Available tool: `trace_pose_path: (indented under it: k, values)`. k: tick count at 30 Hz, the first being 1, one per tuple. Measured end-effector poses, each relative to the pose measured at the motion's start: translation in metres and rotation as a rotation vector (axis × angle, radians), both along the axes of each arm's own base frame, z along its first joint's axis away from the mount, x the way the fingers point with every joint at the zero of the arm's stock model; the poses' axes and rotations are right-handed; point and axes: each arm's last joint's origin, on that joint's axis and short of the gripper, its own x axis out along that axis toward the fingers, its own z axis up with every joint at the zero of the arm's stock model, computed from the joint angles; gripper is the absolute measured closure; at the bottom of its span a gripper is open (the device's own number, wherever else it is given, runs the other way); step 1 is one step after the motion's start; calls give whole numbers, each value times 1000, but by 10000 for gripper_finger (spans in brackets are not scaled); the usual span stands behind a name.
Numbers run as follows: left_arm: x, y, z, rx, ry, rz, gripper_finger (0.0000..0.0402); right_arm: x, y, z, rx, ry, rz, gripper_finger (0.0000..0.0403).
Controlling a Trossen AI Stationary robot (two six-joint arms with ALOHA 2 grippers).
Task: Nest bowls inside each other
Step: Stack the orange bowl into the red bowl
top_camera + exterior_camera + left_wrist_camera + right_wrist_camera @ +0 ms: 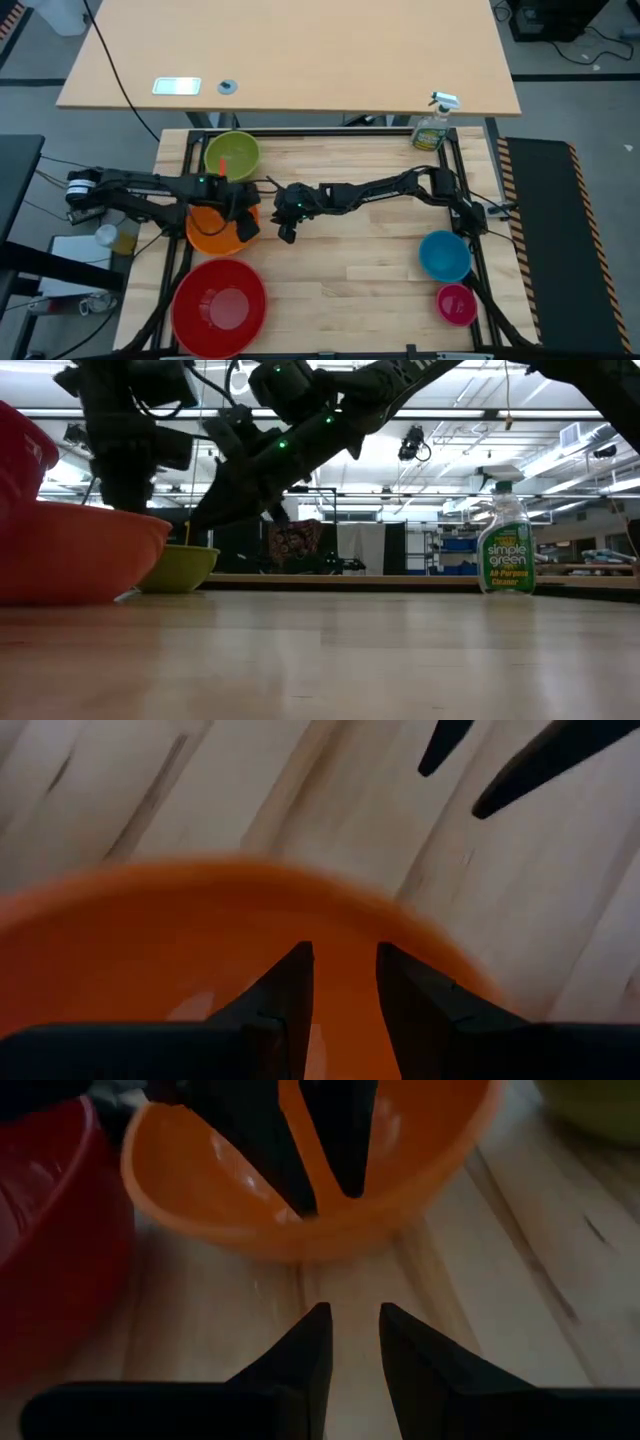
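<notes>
The orange bowl [215, 235] rests on its base at the table's left, with the lime green bowl [232, 155] behind it and the red bowl [220, 305] in front. The blue bowl [445, 255] and the magenta bowl [457, 303] sit apart at the near right. My left gripper [345, 960] points steeply down over the orange bowl's hollow [200, 1160], near its right-hand rim. It is open by a narrow gap with nothing in it, and no touch shows. My right gripper [355, 1315] hangs open over bare wood just right of the orange bowl.
A green spray bottle [432, 125] stands at the table's far right corner. Black frame rails [190, 150] run along the table's edges. Bare wood [350, 270] lies between the two groups of bowls. A second tabletop [300, 60] lies beyond the far edge.
</notes>
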Motion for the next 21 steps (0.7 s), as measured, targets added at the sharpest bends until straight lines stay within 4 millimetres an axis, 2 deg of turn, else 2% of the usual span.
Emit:
trace_pose_path:
  k: [5, 9, 12, 16, 21]
  values:
    - [20, 1, -5, 15, -93, -17, 286, -12, -7, 14, 14, 72, -23, 307]
    - [24, 1, 0, 19, -147, -18, 286, -24, -8, 32, 5, 122, -32, 307]
    - [17, 0, 7, 21, -161, -17, 286, -28, -8, 39, -12, 126, -19, 307]
    - [7, 0, 20, 22, -194, -14, 286, -26, -7, 39, 12, 111, -11, 307]
    - [-11, -2, 35, 18, -219, -4, 286, -26, -10, 39, -39, 102, -119, 304]
